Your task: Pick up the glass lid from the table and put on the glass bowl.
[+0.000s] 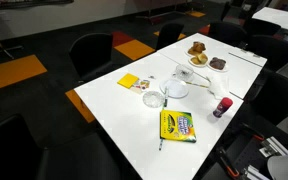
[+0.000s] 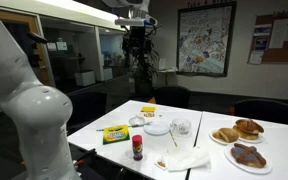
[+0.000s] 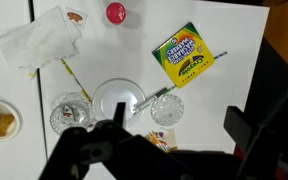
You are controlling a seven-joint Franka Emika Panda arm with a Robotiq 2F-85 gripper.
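The glass lid (image 3: 167, 110) is a small textured clear disc lying flat on the white table, left of the glass bowl (image 3: 119, 98) in both exterior views. The plate between them is round, whitish and wider than the lid. A pen (image 3: 149, 100) lies from the plate's rim toward the lid. Both exterior views show the lid (image 1: 152, 100) (image 2: 137, 121) beside the plate (image 1: 177, 90) (image 2: 157, 127). My gripper (image 3: 177, 128) is open and empty, high above the table with the lid roughly between its fingers in the wrist view. It also hangs well above the table in an exterior view (image 2: 136, 58).
A crayon box (image 3: 184, 55), a red-capped bottle (image 3: 116, 12), a crumpled napkin (image 3: 39, 38) and the glass (image 3: 71, 112) bowl surround the plate. A small card pack (image 3: 160, 140) lies near the lid. A yellow sticky-note pad (image 1: 129, 81) and plates of pastries (image 1: 197, 48) sit farther off.
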